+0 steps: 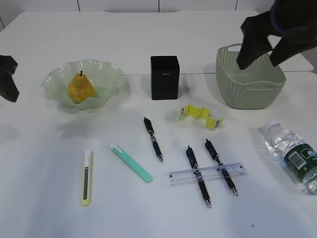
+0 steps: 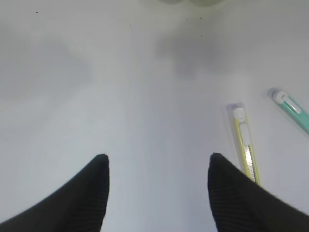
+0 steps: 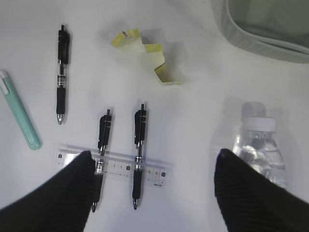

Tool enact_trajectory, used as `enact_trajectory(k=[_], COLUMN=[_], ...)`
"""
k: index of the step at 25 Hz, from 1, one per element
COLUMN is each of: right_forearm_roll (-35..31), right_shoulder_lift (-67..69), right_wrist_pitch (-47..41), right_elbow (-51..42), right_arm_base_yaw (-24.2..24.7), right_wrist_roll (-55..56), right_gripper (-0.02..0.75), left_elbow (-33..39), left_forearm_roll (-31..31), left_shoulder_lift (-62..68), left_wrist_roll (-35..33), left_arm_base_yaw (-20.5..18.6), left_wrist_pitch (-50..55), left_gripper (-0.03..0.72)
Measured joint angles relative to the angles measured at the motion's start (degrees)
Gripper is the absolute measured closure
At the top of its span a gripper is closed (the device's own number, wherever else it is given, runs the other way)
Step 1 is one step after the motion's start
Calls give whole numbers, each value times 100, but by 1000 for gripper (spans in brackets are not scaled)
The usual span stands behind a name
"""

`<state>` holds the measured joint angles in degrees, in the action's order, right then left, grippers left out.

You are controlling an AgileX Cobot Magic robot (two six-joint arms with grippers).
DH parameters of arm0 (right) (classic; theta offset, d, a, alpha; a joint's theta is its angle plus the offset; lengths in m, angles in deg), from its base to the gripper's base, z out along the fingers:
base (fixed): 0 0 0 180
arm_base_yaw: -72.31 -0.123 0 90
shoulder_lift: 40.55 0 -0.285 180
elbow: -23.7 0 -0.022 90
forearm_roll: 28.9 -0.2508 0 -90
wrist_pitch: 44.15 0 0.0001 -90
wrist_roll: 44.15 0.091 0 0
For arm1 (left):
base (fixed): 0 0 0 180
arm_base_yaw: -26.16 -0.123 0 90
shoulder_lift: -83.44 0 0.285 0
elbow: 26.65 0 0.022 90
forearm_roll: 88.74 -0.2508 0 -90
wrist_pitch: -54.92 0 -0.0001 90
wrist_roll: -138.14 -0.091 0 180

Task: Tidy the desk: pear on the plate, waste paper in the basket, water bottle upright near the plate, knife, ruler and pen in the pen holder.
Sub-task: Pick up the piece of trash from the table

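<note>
The yellow pear (image 1: 80, 88) sits in the pale green glass plate (image 1: 106, 74). The black pen holder (image 1: 164, 77) stands mid-table. The crumpled yellow waste paper (image 1: 200, 116) (image 3: 147, 53) lies in front of the green basket (image 1: 250, 89) (image 3: 251, 34). The water bottle (image 1: 295, 155) (image 3: 258, 150) lies on its side at right. Three black pens (image 1: 152, 139) (image 3: 62, 72), two of them under the clear ruler (image 1: 205, 174) (image 3: 113, 166). A yellow-green knife (image 1: 86, 177) (image 2: 244, 145) and a teal knife (image 1: 131, 162) (image 2: 289, 107) (image 3: 19, 116). My left gripper (image 2: 157, 159) is open, empty. My right gripper (image 1: 257, 57) (image 3: 152, 162) is open, high above the basket.
The table's far edge runs behind the basket and plate. The left arm (image 1: 7, 79) hangs at the left border of the exterior view, beside the plate.
</note>
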<state>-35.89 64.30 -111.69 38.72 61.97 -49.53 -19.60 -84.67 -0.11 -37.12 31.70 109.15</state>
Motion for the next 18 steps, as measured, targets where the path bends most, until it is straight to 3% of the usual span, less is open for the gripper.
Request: enact_trajectory(k=[18], right_forearm_roll=[-98], right_shoulder_lift=[2443], right_wrist_pitch=[-95], right_elbow=[1700], right_arm_base_yaw=[-144], right_wrist_roll=[0], right_gripper=[192], left_elbow=[0], left_forearm_roll=[188], left_shoulder_lift=[-569], left_wrist_roll=[-68], left_arm_base_yaw=[0], left_wrist_pitch=[465], left_gripper=[234])
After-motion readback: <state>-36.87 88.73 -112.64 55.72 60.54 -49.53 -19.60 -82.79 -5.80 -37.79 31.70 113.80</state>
